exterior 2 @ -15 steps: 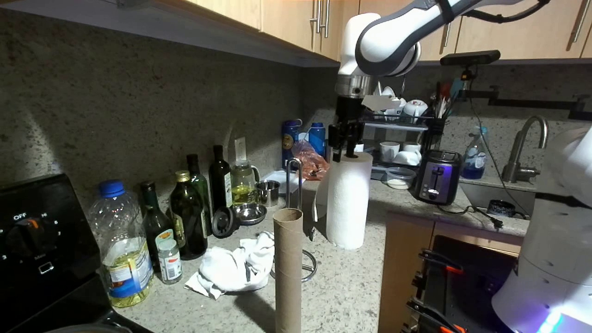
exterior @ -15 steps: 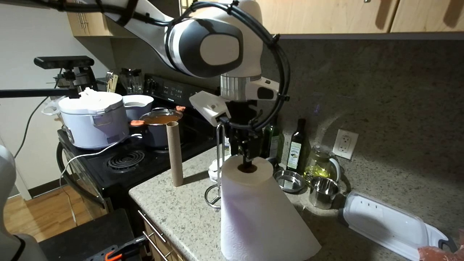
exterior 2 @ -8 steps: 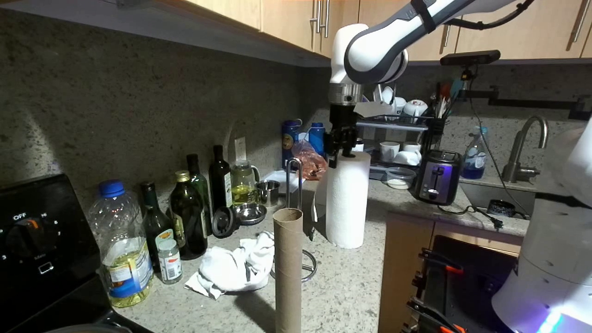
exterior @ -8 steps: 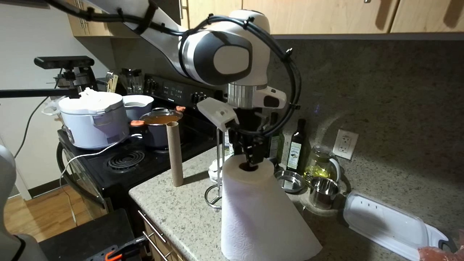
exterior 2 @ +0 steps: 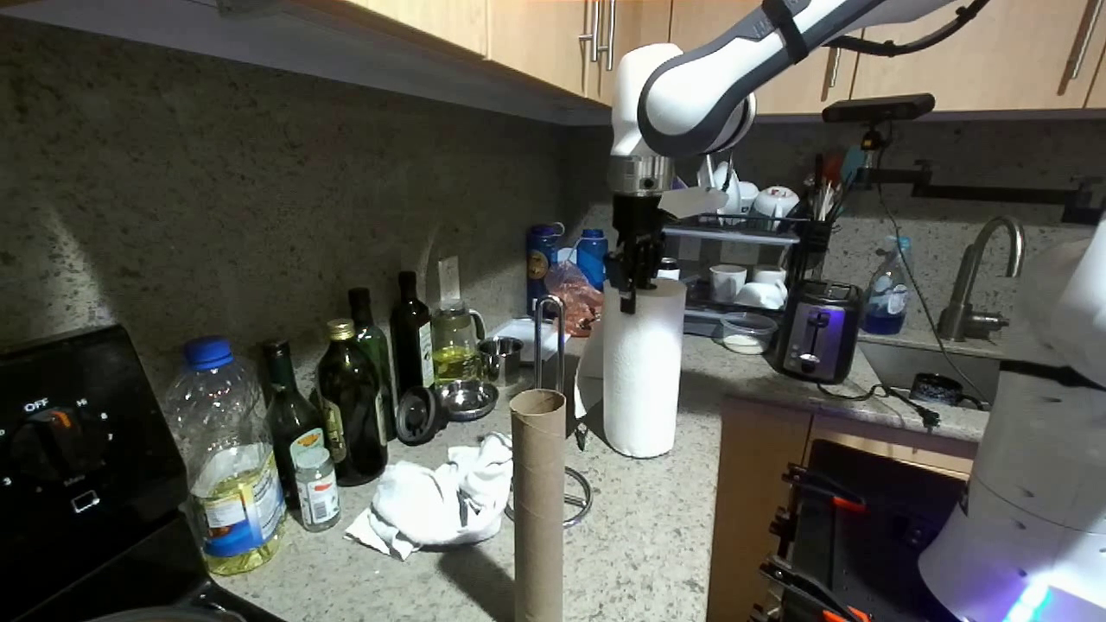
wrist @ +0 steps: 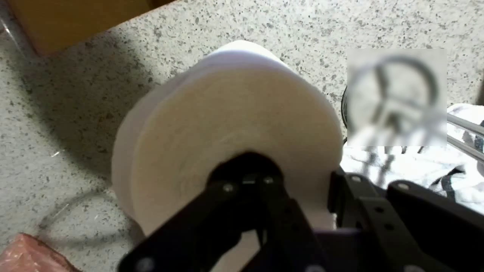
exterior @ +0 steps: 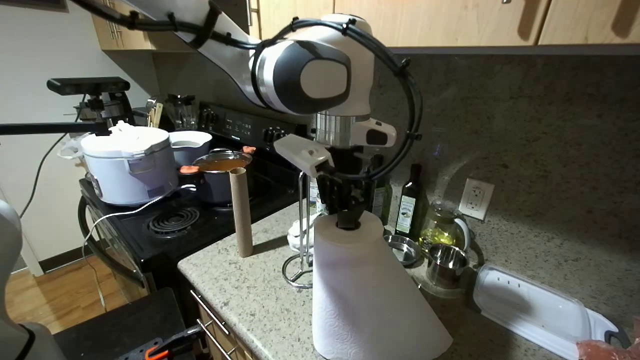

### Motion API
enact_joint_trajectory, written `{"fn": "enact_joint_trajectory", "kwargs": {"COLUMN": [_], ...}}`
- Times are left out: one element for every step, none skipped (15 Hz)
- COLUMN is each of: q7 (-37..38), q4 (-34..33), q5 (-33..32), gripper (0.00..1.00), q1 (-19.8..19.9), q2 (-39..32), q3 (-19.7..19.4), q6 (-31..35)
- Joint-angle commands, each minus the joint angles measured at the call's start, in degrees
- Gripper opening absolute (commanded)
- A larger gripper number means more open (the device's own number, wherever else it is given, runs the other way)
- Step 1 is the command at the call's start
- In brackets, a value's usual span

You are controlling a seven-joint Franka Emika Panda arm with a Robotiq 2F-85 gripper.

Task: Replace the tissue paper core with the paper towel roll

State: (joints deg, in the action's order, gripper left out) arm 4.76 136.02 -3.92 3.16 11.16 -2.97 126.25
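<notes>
So the gripper [wrist: 293, 185] is clamped on the paper towel roll [exterior 2: 644, 380], one finger in the hollow, one outside. Roll's upright near the front edge of the counter [exterior: 225, 280], and the tissue paper core [exterior: 241, 215] stands near the edge by the stove [exterior: 150, 245].

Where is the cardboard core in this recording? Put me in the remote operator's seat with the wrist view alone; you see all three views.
Observer: In an exterior view, the core stands on the counter, near the stove.
Operator: That's outside my picture. What comes between it and me?
Observer: The wire holder stands between the core and the paper towel roll, in both exterior views.
Operator: Anything tall off to the side that I can't see?
Observer: Dark bottles stand beside the speckled wall, in both exterior views.
</notes>
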Motion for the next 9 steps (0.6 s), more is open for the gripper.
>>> {"fn": "enact_joint_trajectory", "kwargs": {"q7": [1.29, 1.09, 0.79, 0.42, -0.19, -0.88, -1.50, -1.69, -1.97], "q4": [-0.11, 0.00, 0.06, 0.24, 0.35, 0.34, 0.42, 0.41, 0.42], "q5": [-2.80, -3.43, -3.94, -4.08, -3.78, -3.11, -2.93, -2.87, -2.84], "gripper": [0.06, 0.07, 0.07, 0.07, 0.07, 0.07, 0.07, 0.07, 0.07], "q1": [-0.10, -0.29, -0.50, -0.83, -1.12, -1.68, -2.06, -2.53, -2.88], "q2": [5.12, 6.84, 8.54, 10.58, 12.23, 14.09, 15.67, 17.42, 19.11], "q3": [1.67, 2.21, 2.73, 3.29, 3.63, 3.92, 4.08, 4.42, 4.55], "q6": [-4.61, -5.90, -7.18, -8.15, -8.88, -9.90, -10.52, -11.24, -11.85]}}
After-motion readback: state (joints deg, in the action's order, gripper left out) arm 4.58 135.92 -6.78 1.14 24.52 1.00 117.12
